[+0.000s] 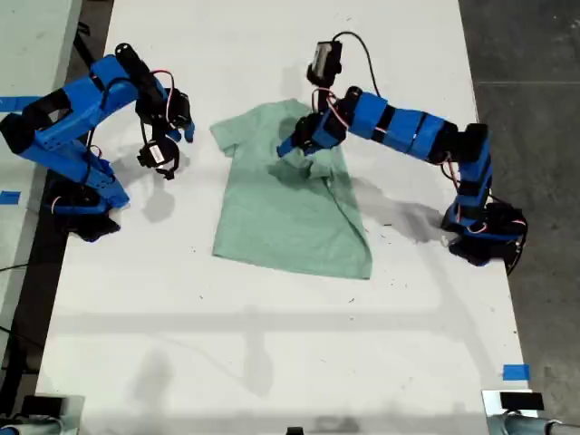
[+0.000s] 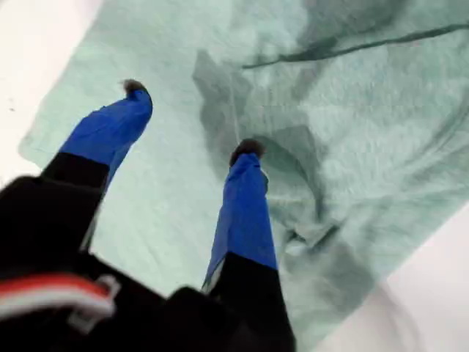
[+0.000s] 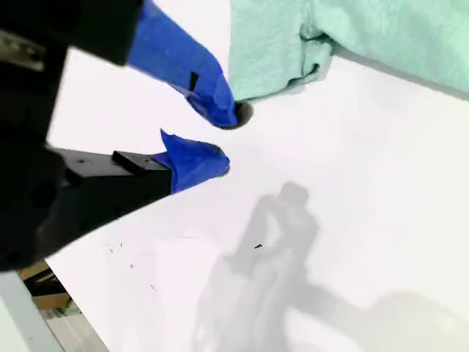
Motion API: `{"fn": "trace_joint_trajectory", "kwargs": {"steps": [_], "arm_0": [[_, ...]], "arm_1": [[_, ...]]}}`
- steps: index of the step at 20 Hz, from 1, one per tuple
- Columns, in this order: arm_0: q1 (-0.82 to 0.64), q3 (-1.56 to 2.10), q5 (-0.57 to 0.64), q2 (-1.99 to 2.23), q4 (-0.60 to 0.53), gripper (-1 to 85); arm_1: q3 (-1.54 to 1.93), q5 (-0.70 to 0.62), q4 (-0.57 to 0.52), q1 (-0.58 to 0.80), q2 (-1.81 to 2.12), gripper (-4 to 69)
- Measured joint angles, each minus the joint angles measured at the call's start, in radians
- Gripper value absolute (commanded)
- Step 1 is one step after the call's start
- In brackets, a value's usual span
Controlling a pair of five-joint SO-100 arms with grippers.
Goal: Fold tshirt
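1. Though the exterior view hides the tips, the first wrist view shows my first pincer [image 2: 190,117] spread wide, released, its blue fingers [image 2: 245,205] over the tshirt [image 1: 290,204].
2. Only the second wrist view shows my second pincer [image 3: 227,139] slightly parted, grasping nothing, just beside the tshirt's sleeve.
3. Soft mint cloth lies rumpled mid-surface [image 1: 272,344], which is smooth and white.
4. No writing is readable.

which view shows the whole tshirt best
The exterior view: the whole tshirt lies on the table. The first wrist view shows only wrinkled cloth under my first gripper; the second shows one sleeve.
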Motion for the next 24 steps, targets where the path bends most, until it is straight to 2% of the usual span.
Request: {"fn": "trace_joint_trajectory", "kwargs": {"steps": [3, 6, 9, 17, 24], "arm_0": [[0.0, 0.0, 0.0, 0.0, 0.002, 22.9], [0.0, -0.002, 0.0, -0.023, 0.003, 28.1], [0.002, -0.071, 0.035, -0.101, -0.008, 34.6], [-0.114, -0.42, 0.201, -0.42, 0.054, 34.7], [-0.166, -0.644, 0.25, -0.816, 0.02, 35.1]], "arm_1": [[0.11, -0.031, 0.137, 0.025, 0.25, 23.5], [0.275, -0.041, 0.233, 0.043, 0.399, 27.9], [0.472, -0.025, 0.227, 0.014, 0.508, 28.9], [0.77, 0.048, 0.204, -0.049, 0.805, 28.5], [0.847, 0.069, 0.204, -0.058, 0.922, 28.5]]}}
